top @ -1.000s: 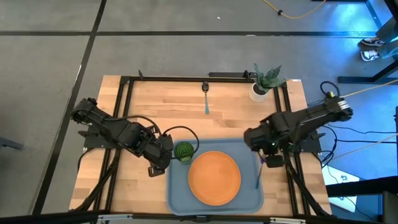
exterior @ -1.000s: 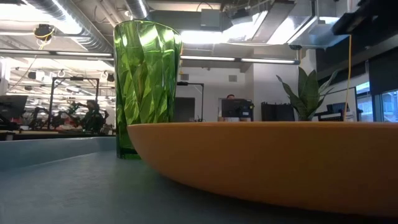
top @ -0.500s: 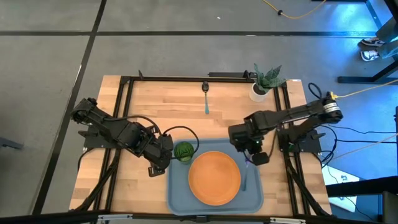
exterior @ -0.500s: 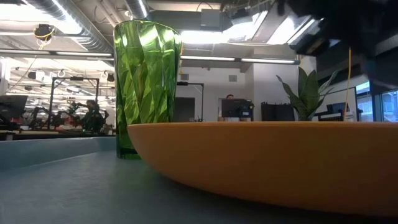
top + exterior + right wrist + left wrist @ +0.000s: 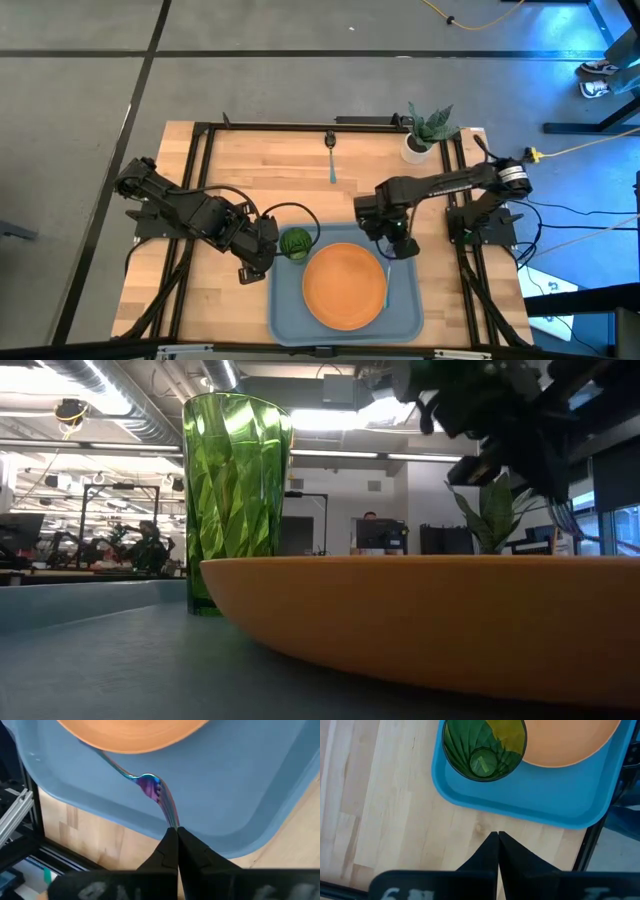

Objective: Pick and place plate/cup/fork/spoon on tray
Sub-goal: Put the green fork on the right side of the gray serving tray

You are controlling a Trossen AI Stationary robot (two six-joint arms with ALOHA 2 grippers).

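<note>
Right claw (image 5: 173, 831), pinching the fork (image 5: 152, 787) by its tines above the tray (image 5: 260, 795), could let it slip onto the plate (image 5: 132, 735).

Tray (image 5: 285, 318) is sitting at lower centre, nearly filled: plate (image 5: 344, 285) is taking the middle, cup (image 5: 295, 243) is blocking the upper-left corner, fork (image 5: 386, 287) is hanging from the right gripper beside the plate's right edge. Right gripper (image 5: 398, 248) is hanging over the upper-right corner. Bare surface (image 5: 270, 170) is lying open above the tray; spoon (image 5: 331, 156) and potted plant (image 5: 425, 131) are occupying the top edge.
</note>
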